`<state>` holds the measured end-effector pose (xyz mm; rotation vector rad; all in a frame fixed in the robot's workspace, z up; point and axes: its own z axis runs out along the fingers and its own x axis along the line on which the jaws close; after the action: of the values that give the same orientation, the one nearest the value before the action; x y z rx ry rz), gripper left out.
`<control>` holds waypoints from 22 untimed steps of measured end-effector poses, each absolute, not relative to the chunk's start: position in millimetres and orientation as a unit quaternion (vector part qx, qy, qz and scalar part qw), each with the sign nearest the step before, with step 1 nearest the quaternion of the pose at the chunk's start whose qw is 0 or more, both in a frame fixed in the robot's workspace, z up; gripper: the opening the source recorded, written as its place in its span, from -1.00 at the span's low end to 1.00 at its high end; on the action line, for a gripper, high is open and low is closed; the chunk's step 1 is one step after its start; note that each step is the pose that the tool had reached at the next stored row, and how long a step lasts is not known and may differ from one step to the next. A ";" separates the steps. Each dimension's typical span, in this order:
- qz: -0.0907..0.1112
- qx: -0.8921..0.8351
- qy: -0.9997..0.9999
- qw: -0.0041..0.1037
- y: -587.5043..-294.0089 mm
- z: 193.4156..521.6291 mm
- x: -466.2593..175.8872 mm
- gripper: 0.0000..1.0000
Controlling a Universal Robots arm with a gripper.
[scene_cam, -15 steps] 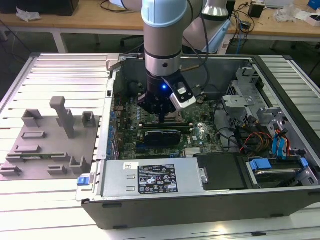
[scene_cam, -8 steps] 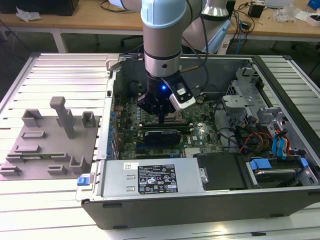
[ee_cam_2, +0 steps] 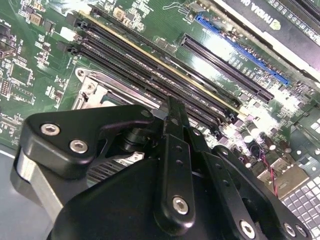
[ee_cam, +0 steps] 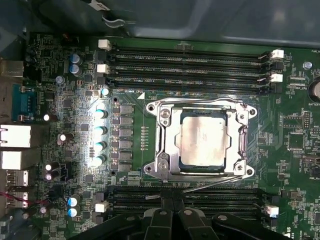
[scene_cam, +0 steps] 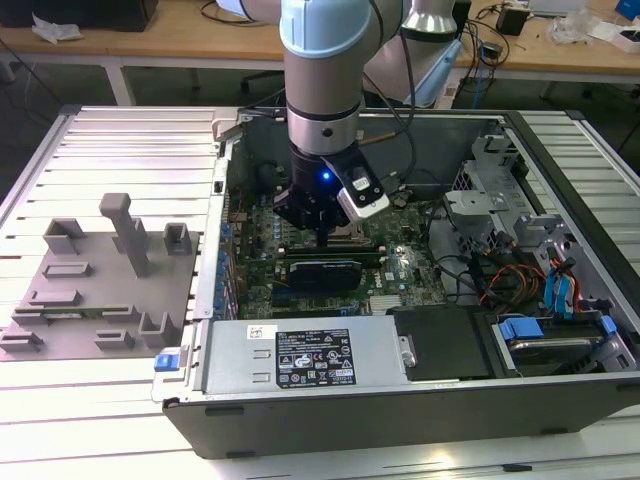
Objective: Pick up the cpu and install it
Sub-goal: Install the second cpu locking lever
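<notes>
**CPU seated in socket, pincer above it**

In the first wrist view the cpu (ee_cam: pixel 204 142) lies flat inside the socket frame (ee_cam: pixel 165 142) at the centre of the frame, on the green motherboard (ee_cam: pixel 65 75), between memory slots (ee_cam: pixel 190 65) above and below. The pincer (ee_cam: pixel 173 207) sits at the lower edge, fingers pressed together and holding nothing. In the exterior view the pincer (scene_cam: pixel 322 232) hangs low inside the open computer case (scene_cam: pixel 400 420), at centre frame.

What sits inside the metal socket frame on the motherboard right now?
In the first wrist view, the cpu lies flat inside the socket frame, silvery top up. The contacts beneath it are covered.
</notes>
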<state>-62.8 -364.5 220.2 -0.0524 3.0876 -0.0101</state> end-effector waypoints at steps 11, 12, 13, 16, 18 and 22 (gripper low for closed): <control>-0.003 -0.017 0.999 0.028 -364.5 218.5 -66.1 -0.79; -0.002 -0.017 0.999 0.029 -364.5 218.5 -66.1 -0.79; -0.001 -0.017 0.999 0.030 -364.5 218.2 -66.7 -0.79; 0.005 -0.017 0.999 0.038 -364.5 217.4 -71.6 -0.79; 0.008 -0.017 0.999 0.042 -364.5 216.9 -73.7 -0.79; 0.014 -0.016 0.999 0.048 -364.5 215.6 -78.3 -0.79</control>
<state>-78.3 -364.5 215.6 -0.0500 3.0446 0.0422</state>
